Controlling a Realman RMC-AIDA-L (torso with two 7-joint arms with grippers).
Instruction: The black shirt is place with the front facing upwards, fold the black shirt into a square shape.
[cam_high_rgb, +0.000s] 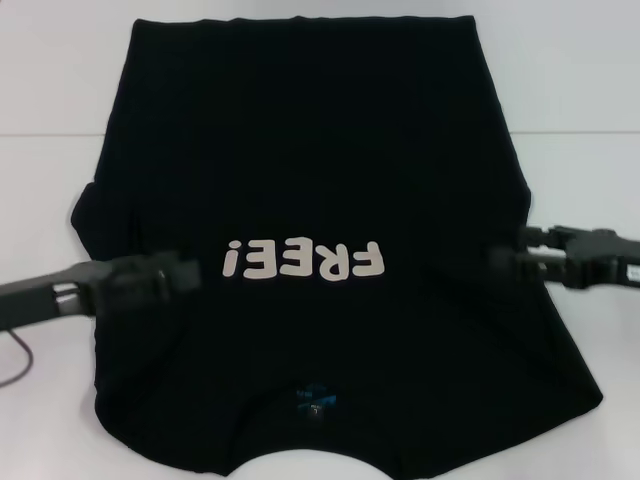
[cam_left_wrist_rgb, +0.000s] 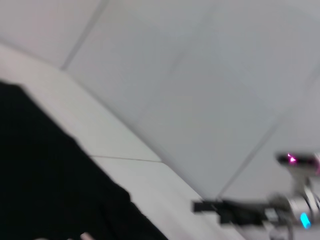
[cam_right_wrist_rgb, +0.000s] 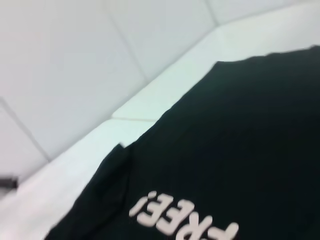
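The black shirt (cam_high_rgb: 320, 180) lay spread flat on the white table (cam_high_rgb: 50, 90), with its front facing up and the collar on the side nearest to the robot. The pale lettering "FREE!" (cam_high_rgb: 303, 262) was across the chest and appeared upside down in the head view. A small blue neck label (cam_high_rgb: 315, 400) was visible just inside the collar. The hem was at the far edge of the table, and the short sleeves lay out on each side. The left gripper (cam_high_rgb: 190, 272) was raised over the left part of the shirt, near the sleeve, and its tip was just beside the "!" of the lettering. The black fingers merged with the black cloth, so I cannot tell if its jaws were released, clenched or grasping the fabric. The right gripper (cam_high_rgb: 510, 255) was at the right edge of the shirt, at about the same height as the lettering, and its jaws were opening. The left wrist view showed the dark cloth (cam_left_wrist_rgb: 45, 190) on the table with the other arm farther off. The right wrist view showed the shirt (cam_right_wrist_rgb: 240, 145) and a part of the lettering.
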